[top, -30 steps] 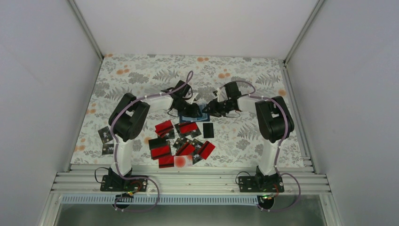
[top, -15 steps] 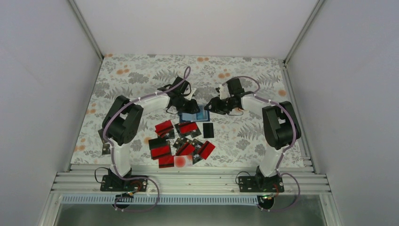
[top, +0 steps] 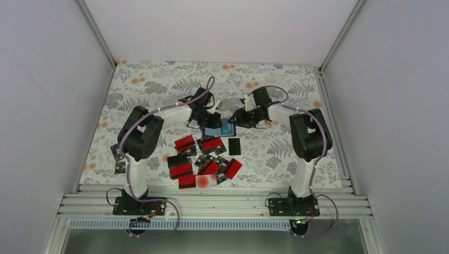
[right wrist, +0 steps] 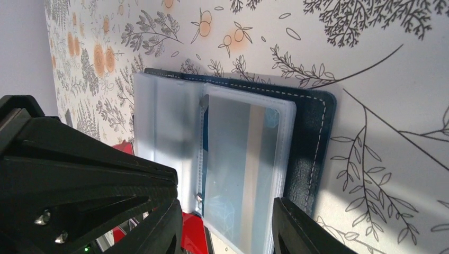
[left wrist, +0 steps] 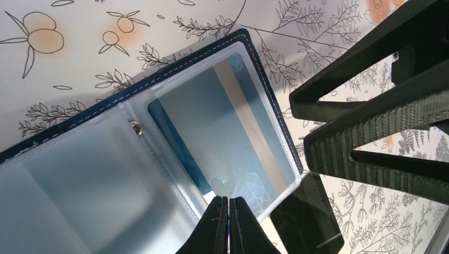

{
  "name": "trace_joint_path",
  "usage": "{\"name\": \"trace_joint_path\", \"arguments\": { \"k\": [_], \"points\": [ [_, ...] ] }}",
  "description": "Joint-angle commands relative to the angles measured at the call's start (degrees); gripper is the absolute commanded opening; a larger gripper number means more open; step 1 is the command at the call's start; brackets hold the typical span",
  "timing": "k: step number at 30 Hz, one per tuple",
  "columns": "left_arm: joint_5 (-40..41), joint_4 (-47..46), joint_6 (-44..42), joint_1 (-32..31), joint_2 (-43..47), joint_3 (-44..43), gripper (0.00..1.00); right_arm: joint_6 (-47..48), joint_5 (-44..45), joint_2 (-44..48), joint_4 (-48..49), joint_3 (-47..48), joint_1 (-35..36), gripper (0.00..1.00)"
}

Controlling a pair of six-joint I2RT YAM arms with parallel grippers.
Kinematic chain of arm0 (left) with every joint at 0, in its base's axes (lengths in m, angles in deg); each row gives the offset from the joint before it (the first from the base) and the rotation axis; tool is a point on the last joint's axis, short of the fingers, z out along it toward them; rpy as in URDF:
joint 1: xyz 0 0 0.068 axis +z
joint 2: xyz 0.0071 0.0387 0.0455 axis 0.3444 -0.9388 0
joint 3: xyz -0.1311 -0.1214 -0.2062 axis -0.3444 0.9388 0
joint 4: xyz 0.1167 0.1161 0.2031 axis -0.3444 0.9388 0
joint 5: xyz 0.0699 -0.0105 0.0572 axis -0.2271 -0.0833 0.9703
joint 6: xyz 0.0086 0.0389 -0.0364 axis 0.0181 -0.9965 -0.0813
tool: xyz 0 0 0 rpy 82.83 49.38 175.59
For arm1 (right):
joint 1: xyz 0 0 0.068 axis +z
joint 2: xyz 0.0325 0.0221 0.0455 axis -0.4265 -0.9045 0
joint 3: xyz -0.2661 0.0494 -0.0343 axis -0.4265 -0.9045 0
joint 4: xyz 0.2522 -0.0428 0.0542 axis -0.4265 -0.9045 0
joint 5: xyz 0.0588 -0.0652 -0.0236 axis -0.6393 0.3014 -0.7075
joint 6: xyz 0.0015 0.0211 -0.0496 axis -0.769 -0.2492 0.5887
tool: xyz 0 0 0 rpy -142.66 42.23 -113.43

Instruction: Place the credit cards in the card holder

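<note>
Red-and-black cards (top: 204, 159) lie loose in an overlapping heap on the mat (top: 159, 84). Two strays (top: 119, 153) sit far left, by the left arm's elbow. Risk: an elbow swing sweeps the strays away, and the overlap invites a double pick. Left gripper (left wrist: 229, 222) has its tips pressed together right at the near edge of the sleeve (right wrist: 243, 159). Can't tell if it's nipping the film or just touching it. If it's nipping, any lift drags the whole holder (right wrist: 313, 143), since nothing else pins it. Holder lies open on the mat just beyond the heap, between the two grippers, with one blue card (left wrist: 227, 127) already seated in the sleeve. Black card (left wrist: 307, 217) lies just beside the holder's near corner and could get shoved or trapped under the cover if the holder slides. Right gripper (right wrist: 227, 206) has its jaws apart, straddling the sleeve's near edge and gripping nothing. Closing there could crease the film or pinch the blue card and pull it back out. The grippers are very near each other over the holder, so finger contact is my main worry on any sideways move. The free sleeve leaves could also flop over and cover the pocket.
</note>
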Motion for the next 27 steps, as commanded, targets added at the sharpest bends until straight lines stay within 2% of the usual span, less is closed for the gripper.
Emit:
{"name": "trace_joint_path", "arguments": {
  "k": [1,19,27],
  "points": [
    [0.1,-0.6,-0.6,0.1,-2.4,-1.5,0.03,-0.3,-0.6,-1.3,1.1,1.8,0.3,0.44],
    [4.1,0.8,-0.7,-0.2,-6.5,-2.1,0.02,-0.2,-1.6,-2.4,1.1,2.7,0.2,0.44],
    [8.8,3.4,-1.3,-1.7,-8.3,-4.3,0.02,0.0,-1.0,-2.6,1.0,2.7,0.2,0.45]
  ]
}}
